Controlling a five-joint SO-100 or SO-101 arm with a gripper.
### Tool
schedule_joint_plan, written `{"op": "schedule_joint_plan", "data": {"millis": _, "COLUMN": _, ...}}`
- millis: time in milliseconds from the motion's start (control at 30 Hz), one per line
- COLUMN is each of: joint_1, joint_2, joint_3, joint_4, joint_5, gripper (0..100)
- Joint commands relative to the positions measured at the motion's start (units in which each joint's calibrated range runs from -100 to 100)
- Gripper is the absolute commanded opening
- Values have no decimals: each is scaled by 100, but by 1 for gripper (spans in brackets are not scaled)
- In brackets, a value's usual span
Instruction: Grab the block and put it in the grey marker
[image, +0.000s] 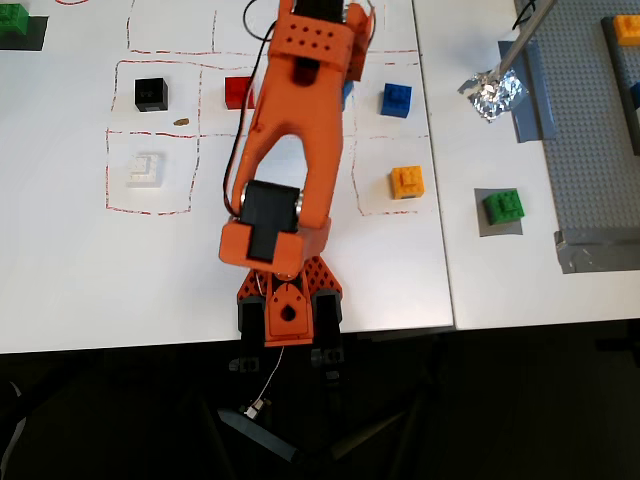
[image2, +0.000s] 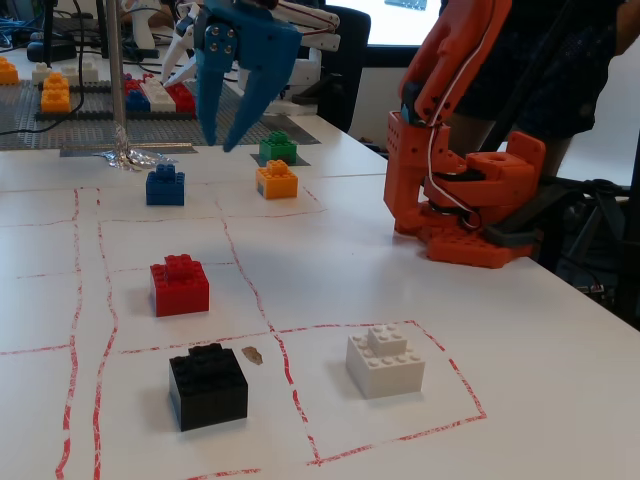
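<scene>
The green block (image: 502, 207) sits on the dark grey marker (image: 484, 226) at the right of the white table in the overhead view. In the fixed view the block (image2: 277, 147) rests on the marker (image2: 303, 158) at the back. My blue gripper (image2: 221, 145) hangs open and empty above the table, well left of the block, over the gap between the red and blue bricks. In the overhead view the gripper is mostly hidden under the orange arm (image: 300, 150).
A blue brick (image2: 165, 185), orange brick (image2: 276, 179), red brick (image2: 180, 285), black brick (image2: 207, 385) and white brick (image2: 385, 360) stand in red-lined squares. Crumpled foil (image: 492, 92) and a grey baseplate (image: 600, 130) lie at the right. Another green brick (image: 12, 25) sits top left.
</scene>
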Motion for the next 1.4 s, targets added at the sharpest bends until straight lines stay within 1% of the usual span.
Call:
{"op": "schedule_joint_plan", "data": {"millis": 0, "joint_1": -489, "joint_2": -800, "joint_3": 172, "joint_4": -1023, "joint_5": -357, "gripper": 1}}
{"op": "schedule_joint_plan", "data": {"millis": 133, "joint_1": -736, "joint_2": -1291, "joint_3": 906, "joint_4": -2133, "joint_5": -669, "gripper": 0}}
{"op": "schedule_joint_plan", "data": {"millis": 300, "joint_1": -666, "joint_2": -2110, "joint_3": 1949, "joint_4": -3447, "joint_5": -928, "gripper": 0}}
{"op": "schedule_joint_plan", "data": {"millis": 433, "joint_1": -851, "joint_2": -2945, "joint_3": 3091, "joint_4": -4109, "joint_5": -991, "gripper": 0}}
{"op": "schedule_joint_plan", "data": {"millis": 500, "joint_1": -1010, "joint_2": -3445, "joint_3": 3744, "joint_4": -4231, "joint_5": -1045, "gripper": 0}}
{"op": "schedule_joint_plan", "data": {"millis": 600, "joint_1": -1160, "joint_2": -4040, "joint_3": 4578, "joint_4": -4223, "joint_5": -1133, "gripper": 0}}
{"op": "schedule_joint_plan", "data": {"millis": 733, "joint_1": -1380, "joint_2": -5031, "joint_3": 5693, "joint_4": -4182, "joint_5": -1021, "gripper": 0}}
{"op": "schedule_joint_plan", "data": {"millis": 833, "joint_1": -1460, "joint_2": -5513, "joint_3": 6174, "joint_4": -3962, "joint_5": -1006, "gripper": 0}}
{"op": "schedule_joint_plan", "data": {"millis": 1067, "joint_1": -1601, "joint_2": -6487, "joint_3": 6718, "joint_4": -3145, "joint_5": -1118, "gripper": 0}}
{"op": "schedule_joint_plan", "data": {"millis": 1367, "joint_1": -1574, "joint_2": -7228, "joint_3": 6736, "joint_4": -2101, "joint_5": -1167, "gripper": 0}}
